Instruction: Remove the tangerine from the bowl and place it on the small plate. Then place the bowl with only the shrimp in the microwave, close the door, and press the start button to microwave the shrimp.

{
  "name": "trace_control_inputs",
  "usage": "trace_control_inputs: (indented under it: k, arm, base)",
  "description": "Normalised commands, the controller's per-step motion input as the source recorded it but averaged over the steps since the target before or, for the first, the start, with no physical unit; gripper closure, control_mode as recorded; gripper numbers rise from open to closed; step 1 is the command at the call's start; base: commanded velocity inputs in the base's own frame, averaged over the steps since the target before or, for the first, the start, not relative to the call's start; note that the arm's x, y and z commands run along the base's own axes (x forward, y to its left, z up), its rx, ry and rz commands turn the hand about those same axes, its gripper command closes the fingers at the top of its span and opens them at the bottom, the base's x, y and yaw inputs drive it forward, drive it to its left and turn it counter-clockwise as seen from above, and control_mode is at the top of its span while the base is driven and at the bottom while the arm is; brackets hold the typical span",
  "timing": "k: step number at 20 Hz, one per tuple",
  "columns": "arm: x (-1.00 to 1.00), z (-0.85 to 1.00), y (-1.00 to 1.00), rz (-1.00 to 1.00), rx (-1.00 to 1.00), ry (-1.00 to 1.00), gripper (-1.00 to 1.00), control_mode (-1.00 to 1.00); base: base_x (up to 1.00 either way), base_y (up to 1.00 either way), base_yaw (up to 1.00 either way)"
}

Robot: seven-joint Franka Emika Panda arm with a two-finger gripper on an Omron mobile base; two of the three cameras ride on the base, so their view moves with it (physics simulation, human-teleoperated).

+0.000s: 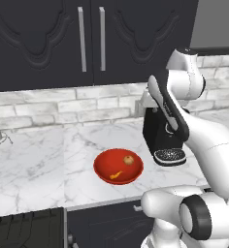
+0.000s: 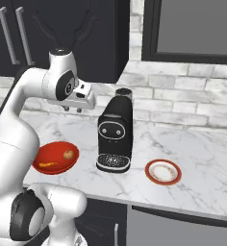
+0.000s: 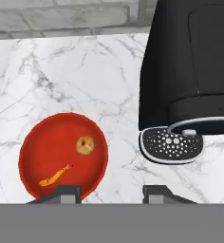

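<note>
The red bowl (image 1: pixel 106 167) (image 2: pixel 43 156) (image 3: pixel 42 152) sits on the marble counter. In it lie the round tangerine (image 1: pixel 129 160) (image 2: pixel 68 154) (image 3: pixel 85 145) and the thin curved shrimp (image 1: pixel 116 175) (image 2: pixel 49 165) (image 3: pixel 54 175). The small red-rimmed plate (image 2: pixel 163 172) lies on the counter to the right of the coffee machine. My gripper (image 2: pixel 72 110) (image 3: pixel 111 193) hangs open well above the counter, up behind the bowl, with nothing between its fingers. A corner of the microwave (image 1: pixel 216 24) (image 2: pixel 197 26) shows at the upper right.
A black coffee machine (image 1: pixel 162 138) (image 2: pixel 116 137) (image 3: pixel 190 71) stands between bowl and plate, close beside the gripper. Dark wall cabinets (image 1: pixel 63 38) hang above the brick backsplash. The counter's front edge (image 1: pixel 102 203) runs just below the bowl.
</note>
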Motion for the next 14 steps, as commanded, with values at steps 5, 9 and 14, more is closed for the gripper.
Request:
trace_control_inputs:
  k: [5, 9, 14]
  arm:
    - [-0.46, -0.15, 0.17, 0.0, -0.02, -0.05, -1.0, -1.0]
    - [-0.2, -0.7, 1.0, -0.09, -0.18, 0.06, -1.0, -1.0]
    - [0.05, -0.74, 0.88, -0.06, -0.18, 0.19, -1.0, -1.0]
  base:
    - [0.0, 0.0, 0.0]
    - [0.0, 0.0, 0.0]
    - [0.0, 0.0, 0.0]
